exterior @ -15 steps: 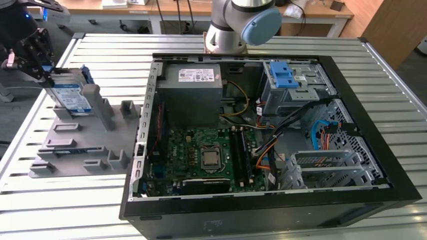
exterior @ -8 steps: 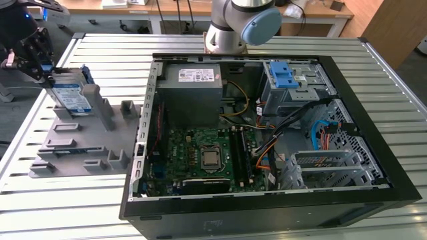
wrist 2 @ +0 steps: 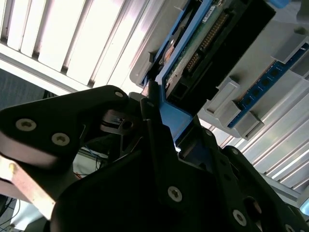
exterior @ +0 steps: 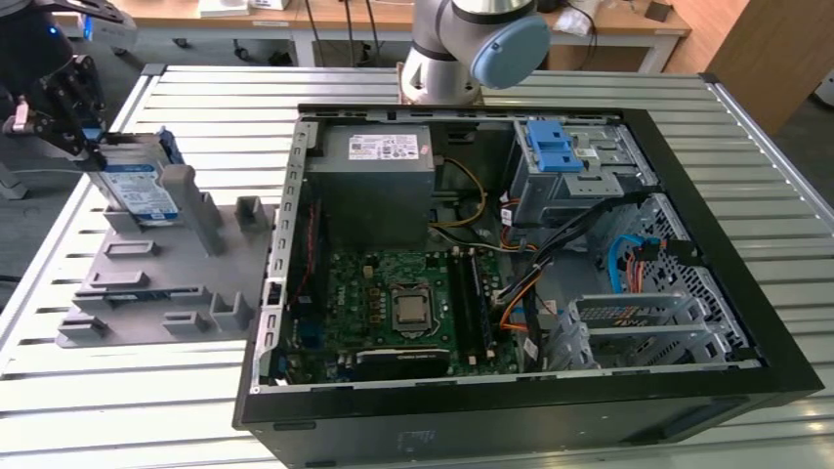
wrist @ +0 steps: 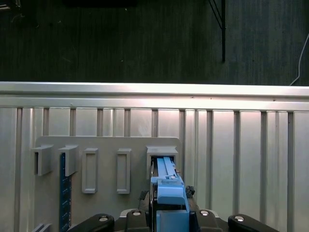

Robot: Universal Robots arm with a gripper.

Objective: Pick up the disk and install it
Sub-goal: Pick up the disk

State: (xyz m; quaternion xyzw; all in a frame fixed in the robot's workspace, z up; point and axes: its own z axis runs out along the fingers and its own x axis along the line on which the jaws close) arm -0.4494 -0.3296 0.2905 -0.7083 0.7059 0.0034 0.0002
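The disk (exterior: pixel 137 189) stands on edge in a slot of the grey fixture (exterior: pixel 170 283) at the exterior view's far left, its white label with a blue band facing the camera. My gripper (exterior: pixel 86 145) sits at the disk's upper end, its fingers closed on the blue carrier rail. The second wrist view has the black fingers (wrist 2: pixel 150 104) on either side of the blue rail of the disk (wrist 2: pixel 200 46), whose green circuit board shows. In the first wrist view the disk (wrist: pixel 165 169) stands in its slot with my gripper (wrist: pixel 166 195) clamped on the rail.
An open black computer case (exterior: pixel 729 244) lies on the slatted metal table (exterior: pixel 195 107), to the exterior view's right of the fixture. Inside are a grey power-supply box (exterior: pixel 378 161), a drive cage with blue latches (exterior: pixel 561 151) and the motherboard (exterior: pixel 404 303). A blue memory stick (wrist: pixel 63 188) stands in the fixture.
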